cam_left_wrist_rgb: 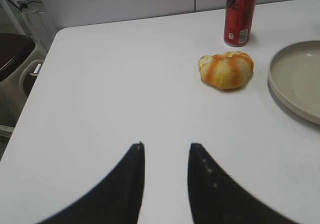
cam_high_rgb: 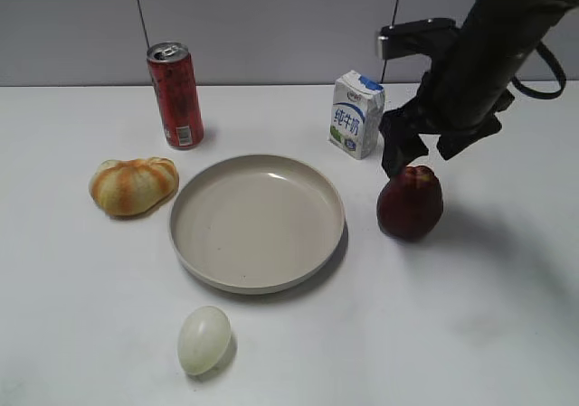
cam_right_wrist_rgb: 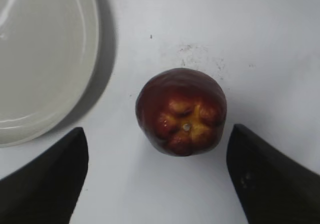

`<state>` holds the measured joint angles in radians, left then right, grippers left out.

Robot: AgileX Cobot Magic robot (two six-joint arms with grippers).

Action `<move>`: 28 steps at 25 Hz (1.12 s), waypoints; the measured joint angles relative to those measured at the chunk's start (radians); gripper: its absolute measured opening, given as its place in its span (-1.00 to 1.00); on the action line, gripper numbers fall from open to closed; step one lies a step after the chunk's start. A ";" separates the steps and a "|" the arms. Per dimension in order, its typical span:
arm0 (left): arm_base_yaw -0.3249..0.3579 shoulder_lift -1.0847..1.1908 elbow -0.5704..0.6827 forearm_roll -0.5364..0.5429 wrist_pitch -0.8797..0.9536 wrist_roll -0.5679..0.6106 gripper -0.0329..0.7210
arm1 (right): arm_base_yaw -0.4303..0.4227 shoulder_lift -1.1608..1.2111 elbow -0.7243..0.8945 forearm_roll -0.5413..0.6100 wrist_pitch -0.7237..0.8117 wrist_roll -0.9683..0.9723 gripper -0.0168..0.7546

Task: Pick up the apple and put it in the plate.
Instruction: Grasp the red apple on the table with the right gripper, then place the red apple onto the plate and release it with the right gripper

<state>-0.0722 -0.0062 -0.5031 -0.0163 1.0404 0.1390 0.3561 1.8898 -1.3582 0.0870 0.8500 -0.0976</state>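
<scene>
The apple [cam_high_rgb: 410, 203] sits upright on the white table [cam_high_rgb: 470, 316], just right of the plate [cam_high_rgb: 257, 221] and not touching it. From the right wrist view its stem dimple, ringed by a yellowish patch, faces upward [cam_right_wrist_rgb: 181, 112]; a faint smudge marks the table surface just beyond it.

The right gripper [cam_high_rgb: 404, 155] hangs directly over the apple, its fingers spread wide, one to each side of the fruit and clear of its skin [cam_right_wrist_rgb: 47, 179]. Nothing is held.

The plate holds nothing. A milk carton [cam_high_rgb: 356, 114] stands behind the apple, near the plate's far right rim. A red drink can [cam_high_rgb: 175, 95] stands behind the plate to the left. An orange-striped bread roll [cam_high_rgb: 133, 185] lies just left of the plate, and a pale egg [cam_high_rgb: 204, 339] lies in front of it.

The left gripper [cam_left_wrist_rgb: 166, 150] is seen only in its wrist view, over bare table well left of the roll, fingers apart with a modest gap and holding nothing.
</scene>
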 joint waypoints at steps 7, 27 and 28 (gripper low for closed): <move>0.000 0.000 0.000 0.000 0.000 0.000 -0.29 | 0.000 0.110 -0.001 -0.018 0.002 0.045 0.77; 0.000 0.000 0.000 0.000 0.000 0.000 -0.29 | 0.140 0.114 -0.381 0.158 0.277 0.041 0.51; 0.000 0.000 0.000 0.000 0.000 0.000 -0.29 | 0.166 0.119 -0.383 0.160 0.262 0.038 0.51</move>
<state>-0.0722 -0.0062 -0.5031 -0.0163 1.0404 0.1390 0.5225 2.0085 -1.7416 0.2470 1.1124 -0.0596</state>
